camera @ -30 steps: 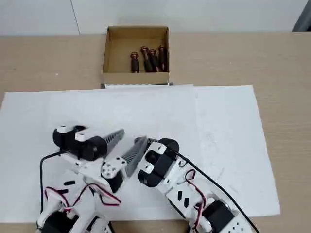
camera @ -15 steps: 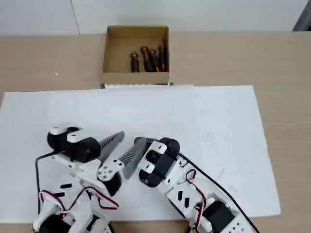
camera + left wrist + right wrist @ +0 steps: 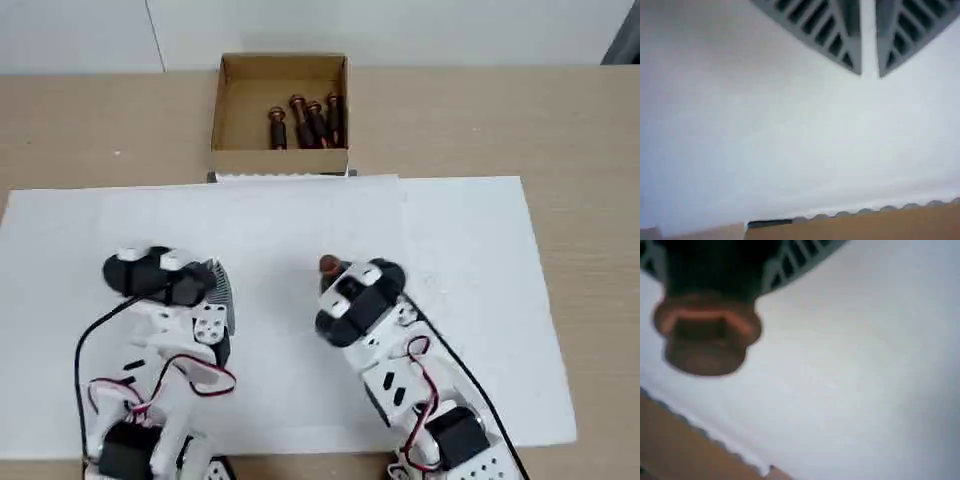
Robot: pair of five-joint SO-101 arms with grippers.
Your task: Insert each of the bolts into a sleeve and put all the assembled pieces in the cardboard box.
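Observation:
My right gripper is shut on an assembled piece over the white paper, right of centre. Its copper bolt head sticks out toward the box. In the right wrist view the bolt head hangs below a dark sleeve clamped between the grey fingers. My left gripper points down at the paper on the left, shut with nothing in it; its fingertips leave only a thin slit. The cardboard box stands at the back centre with several assembled pieces inside.
A white paper sheet covers the wooden table in front of the box. The paper's far edge and bare wood show in the left wrist view. The two arms stand apart with free paper between them.
The two grippers, which met at the paper's middle, have parted. The left one swung back and points down. The right one moved right with the assembled piece in it.

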